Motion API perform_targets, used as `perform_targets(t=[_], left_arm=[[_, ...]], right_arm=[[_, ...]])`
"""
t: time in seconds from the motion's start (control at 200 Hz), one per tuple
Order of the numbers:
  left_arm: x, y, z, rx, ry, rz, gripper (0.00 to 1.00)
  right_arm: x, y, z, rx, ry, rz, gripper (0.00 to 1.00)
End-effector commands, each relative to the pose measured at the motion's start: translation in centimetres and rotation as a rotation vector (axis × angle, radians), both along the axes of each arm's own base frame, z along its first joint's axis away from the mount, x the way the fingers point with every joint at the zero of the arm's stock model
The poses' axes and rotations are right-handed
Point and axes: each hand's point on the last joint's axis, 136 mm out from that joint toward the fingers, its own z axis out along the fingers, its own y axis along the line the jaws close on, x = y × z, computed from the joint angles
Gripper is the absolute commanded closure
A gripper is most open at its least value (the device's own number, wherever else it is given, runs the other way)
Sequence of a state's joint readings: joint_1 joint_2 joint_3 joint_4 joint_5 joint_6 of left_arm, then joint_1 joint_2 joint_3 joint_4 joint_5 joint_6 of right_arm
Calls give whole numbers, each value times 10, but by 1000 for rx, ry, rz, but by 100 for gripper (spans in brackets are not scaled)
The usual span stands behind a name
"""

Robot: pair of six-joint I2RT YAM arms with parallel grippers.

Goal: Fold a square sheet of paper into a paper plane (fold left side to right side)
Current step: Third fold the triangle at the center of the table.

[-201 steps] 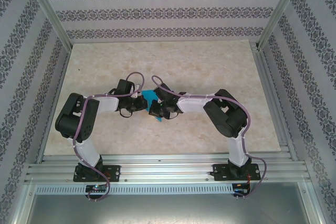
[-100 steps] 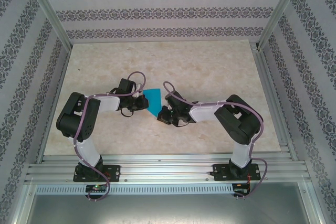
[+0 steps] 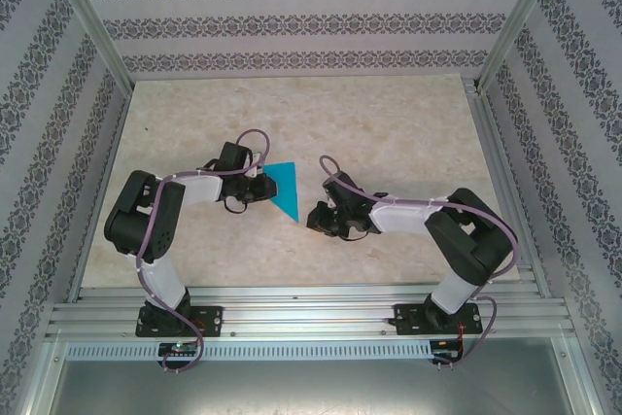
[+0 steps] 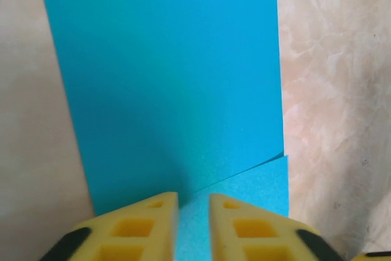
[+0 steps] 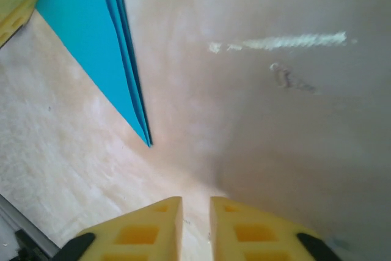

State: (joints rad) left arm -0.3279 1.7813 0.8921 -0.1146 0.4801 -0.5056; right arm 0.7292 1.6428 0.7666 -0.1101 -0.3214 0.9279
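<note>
Retreating right of the paper plane [image 3: 285, 185], right end effector [image 3: 314, 220] loosens, empty, crease probably pressed; left end effector [image 3: 261, 190]: grasp unclear.

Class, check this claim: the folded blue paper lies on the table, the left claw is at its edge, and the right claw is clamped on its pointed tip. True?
No. The right claw grips nothing: in the right wrist view the tip of the folded blue paper lies ahead of it, with bare table between. The left claw is at the paper's edge, as stated.
</note>
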Motion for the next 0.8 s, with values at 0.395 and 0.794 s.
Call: perform_targets(t=[0.395, 0.794], left_arm=[[-2, 47, 57, -102, 22, 194, 45], [-2, 44, 22, -129, 120, 214, 44]], right_arm=[[89, 55, 52, -36, -320, 251, 78], [105, 58, 10, -71, -252, 267, 79]])
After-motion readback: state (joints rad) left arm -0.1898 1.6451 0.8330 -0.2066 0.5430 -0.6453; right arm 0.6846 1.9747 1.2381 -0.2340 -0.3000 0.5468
